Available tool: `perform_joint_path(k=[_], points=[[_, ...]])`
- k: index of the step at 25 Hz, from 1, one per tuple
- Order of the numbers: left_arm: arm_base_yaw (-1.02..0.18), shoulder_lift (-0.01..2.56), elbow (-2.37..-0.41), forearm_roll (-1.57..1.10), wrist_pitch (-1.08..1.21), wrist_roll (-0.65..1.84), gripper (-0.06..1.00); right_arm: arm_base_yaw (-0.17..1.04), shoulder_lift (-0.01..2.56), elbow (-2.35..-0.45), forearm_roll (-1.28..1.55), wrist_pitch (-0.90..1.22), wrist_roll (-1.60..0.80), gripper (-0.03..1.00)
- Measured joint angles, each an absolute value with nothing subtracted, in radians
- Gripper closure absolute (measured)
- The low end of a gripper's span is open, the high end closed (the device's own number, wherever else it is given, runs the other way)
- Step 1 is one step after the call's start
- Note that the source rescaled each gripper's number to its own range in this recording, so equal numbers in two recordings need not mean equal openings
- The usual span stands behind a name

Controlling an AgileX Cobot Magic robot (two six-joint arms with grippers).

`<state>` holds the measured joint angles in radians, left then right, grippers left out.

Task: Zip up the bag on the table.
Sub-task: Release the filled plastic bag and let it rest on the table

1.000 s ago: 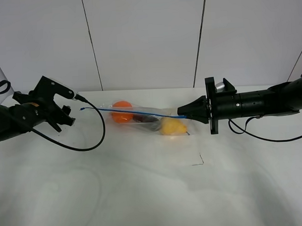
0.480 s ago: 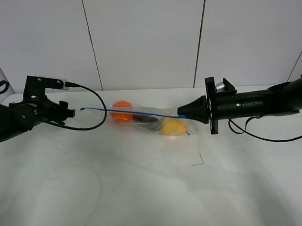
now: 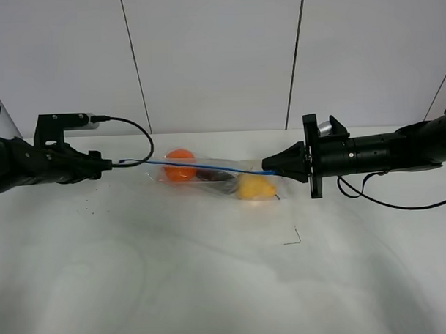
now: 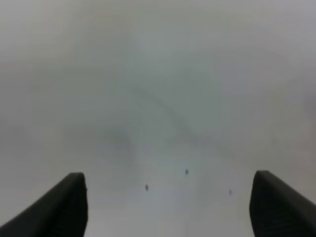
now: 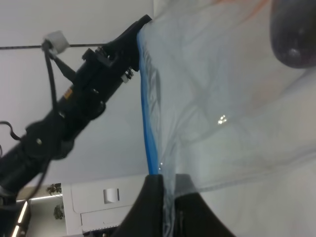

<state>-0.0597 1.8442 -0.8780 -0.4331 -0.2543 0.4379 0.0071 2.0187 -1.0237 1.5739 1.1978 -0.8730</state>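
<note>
The clear bag (image 3: 208, 172) lies on the white table (image 3: 212, 284) with orange (image 3: 180, 165), dark purple (image 3: 214, 176) and yellow (image 3: 254, 186) fruit inside. Its blue seal strip (image 3: 208, 167) runs left to right. My right gripper (image 3: 270, 168) is shut on the strip's right end; the right wrist view shows it (image 5: 165, 197) pinching the blue strip (image 5: 146, 123) of the bag (image 5: 222, 98). My left gripper (image 3: 104, 165) slants down, just left of the strip's left end, apart from it. In the left wrist view it (image 4: 170, 207) is open with only the table (image 4: 158, 98) between its fingers (image 4: 69, 207).
A black cable (image 3: 145, 140) loops from the left arm over the strip's left end. A thin black corner mark (image 3: 295, 238) is on the table in front of the bag. White wall panels (image 3: 212, 57) stand behind the table.
My left gripper has swung from steeply down to a flatter slant, pointing right toward the bag's left end. The right gripper and the bag have not moved.
</note>
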Motion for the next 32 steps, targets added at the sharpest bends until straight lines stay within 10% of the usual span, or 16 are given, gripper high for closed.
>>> perform_joint_path(k=[15, 32], points=[[-0.006, 1.871, -1.280, -0.079, 0.768, 0.193, 0.02, 0.007, 2.019, -1.024, 1.574, 1.199, -0.872, 0.96], [-0.003, 1.873, -1.501, 0.041, 1.077, 0.000, -0.03, 0.007, 2.019, -1.024, 1.574, 1.199, -0.870, 0.96]])
